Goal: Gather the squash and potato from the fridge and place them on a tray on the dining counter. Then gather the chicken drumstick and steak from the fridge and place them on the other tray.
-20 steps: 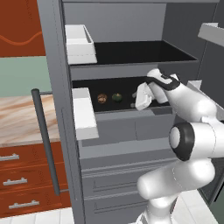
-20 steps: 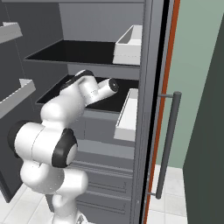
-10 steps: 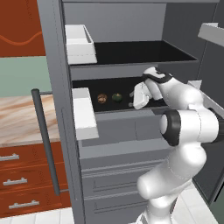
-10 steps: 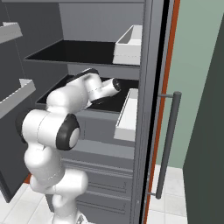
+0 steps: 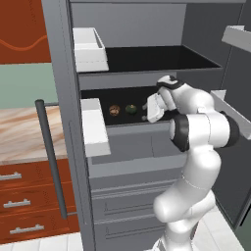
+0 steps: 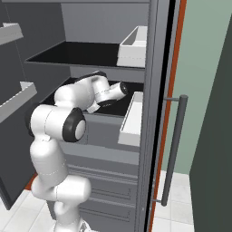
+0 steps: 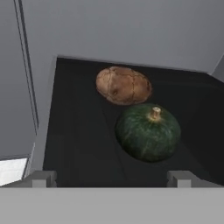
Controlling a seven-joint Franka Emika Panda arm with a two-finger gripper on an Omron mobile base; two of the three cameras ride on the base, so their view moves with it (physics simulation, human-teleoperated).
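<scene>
While the squash (image 7: 148,132) sits on the black shelf (image 7: 78,144) of the open fridge (image 5: 63,98), its pale stem (image 7: 154,113) points up and toward the back wall. It looks hard, rounded and fairly dense for its size, with a smooth rind that could slip between flat pads. Judging from that shape, the safest hold is across its widest girth, pads on opposite flanks and the stem left free between them.

The potato (image 7: 124,85) lies at about eleven o'clock from the squash in the hand view, just beside it, possibly touching; I cannot tell whether a gap remains. It also looks firm, and its rough, mottled skin should give better grip.

The gripper (image 7: 111,177) hangs short of the squash with its jaws spread wide and nothing between them. Both fingertips (image 7: 41,178) rise at the bottom of the hand view, at roughly six o'clock from the vegetables.

In the left base view the two lumps are tiny, at nine o'clock from the hand. A white door bin (image 5: 94,126) cuts off the shelf's near corner. Whether the drumstick and steak lie elsewhere in the fridge cannot be made out.
</scene>
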